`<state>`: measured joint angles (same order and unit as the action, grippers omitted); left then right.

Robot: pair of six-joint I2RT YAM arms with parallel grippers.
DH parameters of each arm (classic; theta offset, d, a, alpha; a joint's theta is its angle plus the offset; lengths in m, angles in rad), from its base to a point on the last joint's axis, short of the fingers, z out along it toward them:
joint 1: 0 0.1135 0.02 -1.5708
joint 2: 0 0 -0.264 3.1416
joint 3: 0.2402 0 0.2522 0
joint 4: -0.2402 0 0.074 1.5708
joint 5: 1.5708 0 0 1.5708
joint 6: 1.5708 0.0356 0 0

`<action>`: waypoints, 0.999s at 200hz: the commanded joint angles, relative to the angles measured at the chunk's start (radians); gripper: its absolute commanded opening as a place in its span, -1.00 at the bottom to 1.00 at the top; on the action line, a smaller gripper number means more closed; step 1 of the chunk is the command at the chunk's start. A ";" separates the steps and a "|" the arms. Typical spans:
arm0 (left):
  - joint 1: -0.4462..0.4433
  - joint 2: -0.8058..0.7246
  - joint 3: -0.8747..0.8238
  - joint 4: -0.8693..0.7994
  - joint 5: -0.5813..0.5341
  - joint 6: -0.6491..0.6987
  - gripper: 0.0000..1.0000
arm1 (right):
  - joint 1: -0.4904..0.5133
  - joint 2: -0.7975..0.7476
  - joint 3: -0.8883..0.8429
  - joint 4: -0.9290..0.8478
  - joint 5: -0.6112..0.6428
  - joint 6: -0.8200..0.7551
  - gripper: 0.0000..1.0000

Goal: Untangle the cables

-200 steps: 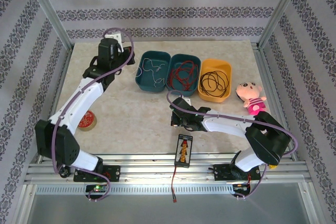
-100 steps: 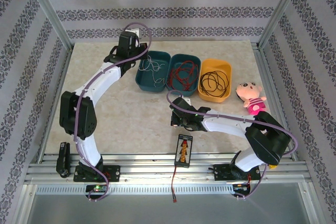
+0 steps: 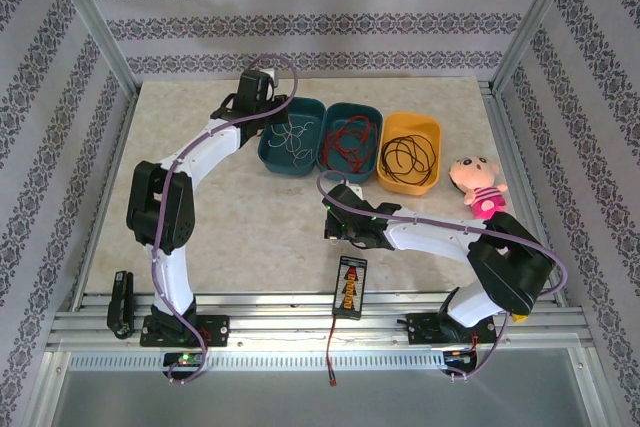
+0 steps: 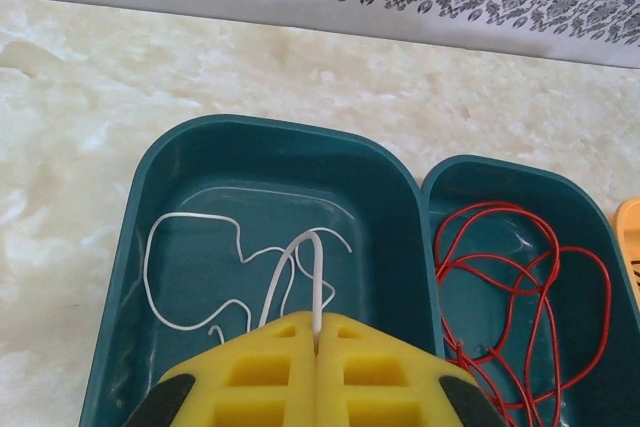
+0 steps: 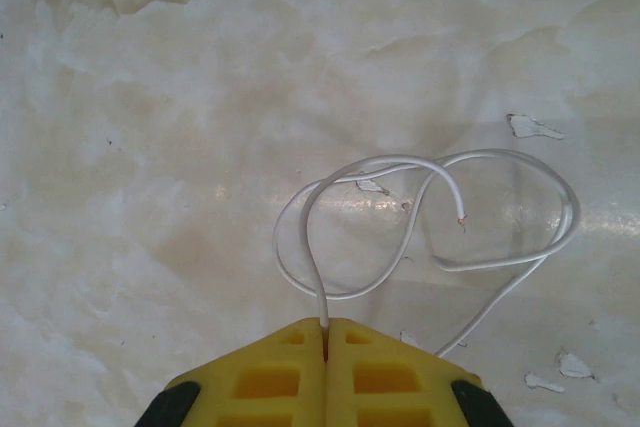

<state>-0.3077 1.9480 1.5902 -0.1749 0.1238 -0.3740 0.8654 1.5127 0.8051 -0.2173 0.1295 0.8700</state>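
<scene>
Far left first: the left claw [image 4: 316, 331] hangs over the left teal bin [image 4: 260, 147], out at eleven o'clock on the table. Its jaws are pinched tight on a bend of the whitish cable [image 4: 315, 287]. The rest of that cable lies slack on the bin floor, toward ten o'clock of the fingertips. I read this as a delivery, with the strand already over its own tub and only the release left.

Next door at twelve o'clock, the second teal bin [image 4: 520, 177] holds the red cable [image 3: 348, 140] in loose loops, alone. It's one colour per tub, which keeps freed wires from knotting again.

Now the middle of the table [image 5: 150, 147]. The right claw [image 5: 325, 327] sits low, jaws closed on a strand of a white loop [image 5: 322, 307]. The loop fans out from twelve to two o'clock of the fingertips, flat on the marble and crossing over itself. Pinned like this, it could be dragged or lifted clear, and I judge it's the piece left to handle. At six o'clock lies a small black device [image 3: 349, 285], a bystander.

At one o'clock, the yellow bin [image 3: 409, 115] has the black cable [image 3: 408, 154] coiled inside by itself. Far right at three o'clock sits a plush doll [image 3: 478, 185], well apart from every wire.
</scene>
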 commanded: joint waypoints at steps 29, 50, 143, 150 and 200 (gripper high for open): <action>-0.013 0.078 0.042 0.001 0.008 -0.016 -0.85 | -0.010 -0.026 -0.001 0.001 0.005 0.031 -1.00; -0.011 0.110 0.061 -0.006 0.014 -0.017 -0.76 | -0.009 -0.028 -0.001 0.002 0.006 0.031 -1.00; -0.012 0.193 0.137 -0.076 0.005 0.020 -0.23 | -0.008 -0.022 0.004 0.004 0.003 0.030 -1.00; -0.012 0.190 0.137 -0.078 0.010 0.022 -0.22 | -0.008 -0.020 0.006 0.003 0.004 0.029 -1.00; -0.012 0.100 0.108 -0.090 0.039 0.024 0.12 | -0.008 -0.029 0.006 0.000 0.006 0.026 -1.00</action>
<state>-0.3080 2.1288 1.6939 -0.2302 0.1394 -0.3664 0.8658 1.5032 0.8047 -0.2157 0.1299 0.8886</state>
